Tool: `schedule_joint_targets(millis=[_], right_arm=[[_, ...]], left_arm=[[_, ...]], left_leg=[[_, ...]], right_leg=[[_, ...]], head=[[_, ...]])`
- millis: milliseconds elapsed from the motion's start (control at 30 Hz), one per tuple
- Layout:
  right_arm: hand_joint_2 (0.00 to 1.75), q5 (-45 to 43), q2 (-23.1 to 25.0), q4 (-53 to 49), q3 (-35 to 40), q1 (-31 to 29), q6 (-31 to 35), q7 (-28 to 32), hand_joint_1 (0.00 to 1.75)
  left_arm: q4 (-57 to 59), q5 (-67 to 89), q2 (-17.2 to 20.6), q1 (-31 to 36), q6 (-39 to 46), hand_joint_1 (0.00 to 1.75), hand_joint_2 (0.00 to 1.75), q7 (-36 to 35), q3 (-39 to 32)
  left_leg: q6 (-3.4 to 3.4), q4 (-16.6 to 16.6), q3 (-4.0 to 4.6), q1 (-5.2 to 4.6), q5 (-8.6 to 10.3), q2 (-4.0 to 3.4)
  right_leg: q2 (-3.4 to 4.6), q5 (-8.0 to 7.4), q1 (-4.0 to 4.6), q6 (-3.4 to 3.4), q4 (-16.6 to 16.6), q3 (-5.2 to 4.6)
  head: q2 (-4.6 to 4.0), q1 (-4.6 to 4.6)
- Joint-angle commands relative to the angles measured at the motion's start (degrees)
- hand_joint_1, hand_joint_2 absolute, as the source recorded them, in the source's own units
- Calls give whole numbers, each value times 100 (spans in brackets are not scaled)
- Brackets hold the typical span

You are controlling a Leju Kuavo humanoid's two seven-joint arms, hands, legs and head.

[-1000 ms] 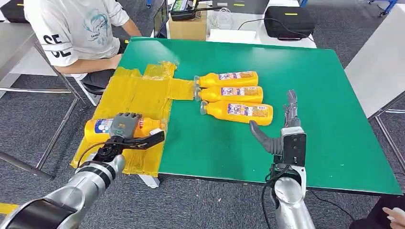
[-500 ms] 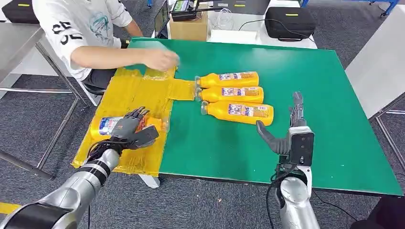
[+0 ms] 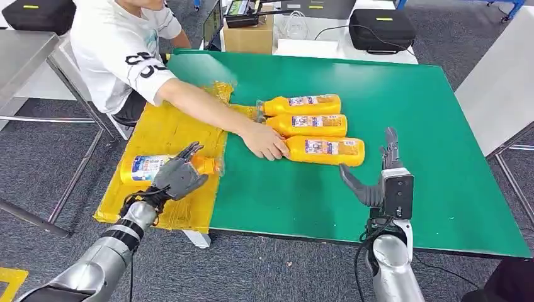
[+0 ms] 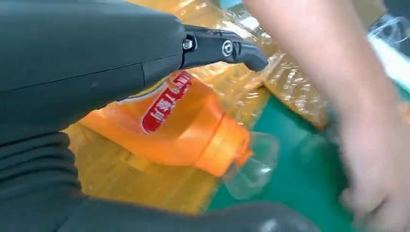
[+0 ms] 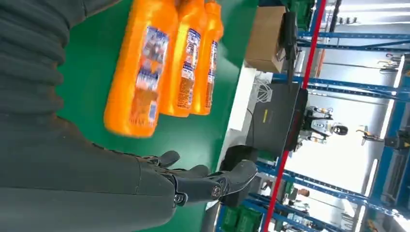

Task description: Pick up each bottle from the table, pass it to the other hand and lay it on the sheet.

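Orange bottle (image 3: 167,167) lies delivered on the yellow sheet (image 3: 165,129) at lower left — left hand (image 3: 178,176) spread above it, holding nothing; right hand (image 3: 378,182) waits wide, empty.

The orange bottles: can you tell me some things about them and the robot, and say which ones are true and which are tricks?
1. Three bottles lie on the green table. True.
2. The right hand holds a bottle. False: it is open, holding nothing.
3. A person's hand touches the nearest of the three bottles. True.
4. The bottle on the yellow sheet stands upright. False: that bottle lies on its side, by the left hand.
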State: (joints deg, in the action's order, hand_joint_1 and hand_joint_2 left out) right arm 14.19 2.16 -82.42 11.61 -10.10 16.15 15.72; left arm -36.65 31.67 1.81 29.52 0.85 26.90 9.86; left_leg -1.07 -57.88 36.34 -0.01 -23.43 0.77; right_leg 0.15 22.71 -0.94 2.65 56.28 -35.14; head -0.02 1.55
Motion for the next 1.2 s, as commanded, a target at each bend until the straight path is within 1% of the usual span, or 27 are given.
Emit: schedule_joint_targets(millis=[33,100,133,233,267,333,400,433,467,533,567,633,667,733,800,833,900,933,967,1000,1033,1067,1100,1133,1167,1200], right_arm=[[0,170,-160,987,218,-429,113,-73,0],[0,255,-149,1002,283,-377,158,-116,0],[0,290,-132,979,288,-328,192,-137,0],[0,433,-117,888,359,-187,249,-205,0],[175,510,-113,852,400,-153,277,-250,0],[175,606,-85,809,481,-106,307,-304,0],[175,671,-99,799,540,-79,301,-359,0],[175,671,-99,799,540,-79,301,-359,0],[175,671,-99,799,540,-79,301,-359,0],[175,671,-103,801,539,-76,301,-359,0],[175,671,-109,799,533,-85,300,-359,0],[175,671,-109,799,533,-85,300,-359,0],[175,671,-109,799,533,-85,300,-359,0],[175,671,-109,799,533,-85,300,-359,0],[175,671,-109,799,533,-85,300,-359,0],[175,737,-133,820,571,-89,280,-401,0],[175,903,-207,926,651,-87,201,-585,0],[175,954,-250,1045,683,-124,144,-646,0],[175,1112,-317,1171,741,-161,69,-824,0],[175,1165,-373,1280,756,-186,11,-851,0],[175,1312,-408,1384,775,-214,0,-937,0],[175,1420,-458,1436,793,-216,-68,-1021,0],[175,1512,-520,1491,830,-220,-127,-1089,0],[175,1612,-569,1515,851,-207,-190,-1188,0],[175,1705,-609,1526,868,-186,-243,-1275,0],[175,1798,-657,1535,889,-157,-311,-1365,0]], left_arm=[[-1210,-2361,-587,-487,-22,0,0,179,-680],[-1530,-2943,-753,-577,143,0,0,192,-668],[-1656,-3185,-814,-623,189,0,0,171,-636],[-1975,-3756,-990,-757,411,0,0,162,-599],[-2064,-3878,-1020,-789,552,0,175,173,-565],[-2189,-4084,-1013,-832,573,0,175,129,-437],[-2186,-4089,-966,-839,564,0,175,87,-302],[-2186,-4089,-966,-839,564,0,175,87,-302],[-2186,-4089,-966,-839,564,0,175,87,-302],[-2179,-4087,-953,-850,559,0,175,90,-300],[-2176,-4087,-942,-847,559,0,175,90,-304],[-2176,-4087,-942,-847,559,0,175,90,-304],[-2176,-4087,-942,-847,559,0,175,90,-304],[-2176,-4087,-942,-847,559,0,175,90,-304],[-2176,-4087,-942,-847,559,0,175,90,-304],[-2149,-4057,-903,-831,545,0,175,106,-212],[-2073,-4135,-858,-834,384,0,175,-100,-77],[-2009,-4150,-821,-822,296,0,175,-163,8],[-1961,-4182,-806,-825,262,0,175,-226,33],[-1922,-4190,-794,-841,251,0,175,-227,60],[-1892,-4195,-783,-857,241,0,175,-240,77],[-1847,-4198,-779,-860,243,0,175,-277,87],[-1826,-4237,-788,-870,227,0,175,-284,65],[-1785,-4255,-798,-861,225,0,175,-286,50],[-1750,-4266,-808,-845,222,0,175,-287,43],[-1709,-4268,-821,-822,218,0,175,-291,43]], left_leg=[[4,0,-26,5,-12,-10],[2,0,-10,5,-6,-3],[3,-3,-23,7,-13,2],[2,2,-3,1,-5,8],[4,0,-13,3,-11,2],[6,-1,-20,3,-17,2],[4,2,-10,1,-10,1],[3,2,-4,-1,-7,5],[6,1,-16,3,-14,-2],[2,3,-2,-2,-6,2],[5,2,-16,3,-13,-5],[2,3,-3,0,-7,-2],[4,0,-16,3,-14,-6],[1,2,-1,0,-6,0],[6,0,-30,4,-20,-7],[6,1,-28,4,-19,-6],[2,4,-2,-1,-5,2],[5,4,-21,2,-13,1],[3,6,-13,1,-8,5],[2,6,-10,0,-6,3],[5,7,-25,3,-13,-4],[5,8,-28,2,-13,-1],[1,7,-10,-1,-6,0],[3,7,-21,0,-11,-1],[1,8,-10,-1,-7,1],[4,7,-24,3,-13,-2]], right_leg=[[3,7,7,-8,-7,28],[-3,4,7,-5,-6,12],[-10,12,8,-8,-8,29],[-8,4,2,-5,-6,9],[-5,8,5,-8,-6,19],[-6,14,7,-12,-6,27],[-4,7,4,-9,-5,13],[-6,6,3,-6,-6,8],[-2,10,6,-10,-6,18],[-3,4,1,-4,-6,2],[1,8,7,-9,-7,17],[-1,4,2,-5,-6,3],[0,10,6,-9,-5,17],[-3,4,2,-4,-6,2],[0,15,8,-12,-7,32],[-1,14,8,-12,-8,30],[-4,4,1,-4,-6,4],[-6,11,5,-10,-9,23],[-7,7,3,-7,-10,16],[-4,4,2,-5,-10,12],[1,8,6,-9,-13,26],[-3,10,5,-9,-14,31],[-2,4,2,-5,-11,12],[-3,8,4,-8,-12,25],[-2,4,1,-5,-12,14],[-2,8,6,-9,-15,29]], head=[[2,0],[0,-2],[2,-2],[2,-2],[2,-2],[2,-2],[2,-2],[2,0],[2,-2],[2,0],[2,-2],[0,0],[2,0],[2,-2],[2,0],[2,-2],[2,0],[2,0],[2,-2],[2,-2],[2,0],[2,2],[2,0],[2,0],[2,2],[2,-2]])
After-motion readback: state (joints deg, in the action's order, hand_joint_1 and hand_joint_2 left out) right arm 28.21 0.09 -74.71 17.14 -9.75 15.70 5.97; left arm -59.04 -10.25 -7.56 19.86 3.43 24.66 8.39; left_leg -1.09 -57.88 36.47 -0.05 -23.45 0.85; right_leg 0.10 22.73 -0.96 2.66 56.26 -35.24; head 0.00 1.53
